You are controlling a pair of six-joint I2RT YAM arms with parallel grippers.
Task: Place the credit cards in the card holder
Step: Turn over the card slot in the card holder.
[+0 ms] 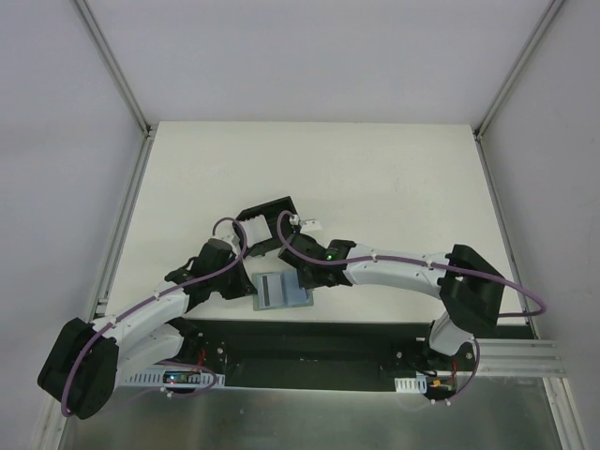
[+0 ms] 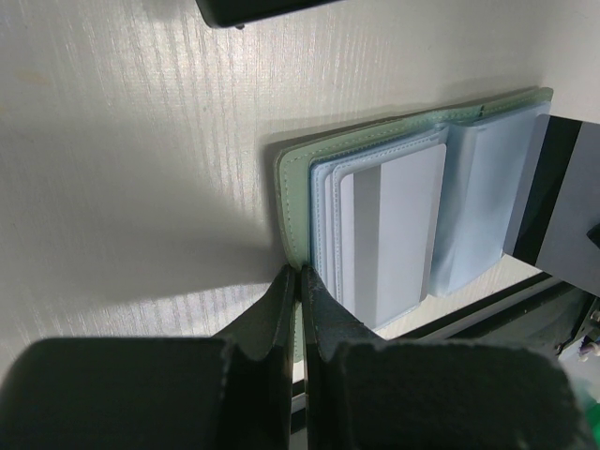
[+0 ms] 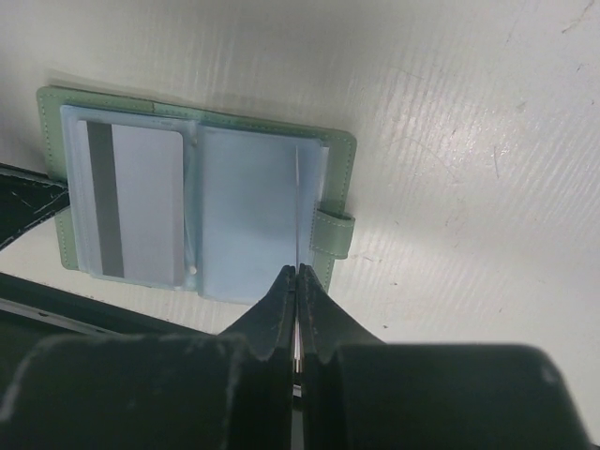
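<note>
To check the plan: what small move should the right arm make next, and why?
Probably tilt the right gripper to lay its held card flat toward the right-hand sleeve. That card stands on edge over the open green card holder, whose left edge the left gripper pinches; a second card already sits in the left sleeve.

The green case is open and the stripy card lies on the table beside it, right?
Not quite. The green case is open, but the stripy card is tucked inside it, not beside it. The right wrist view shows it.
</note>
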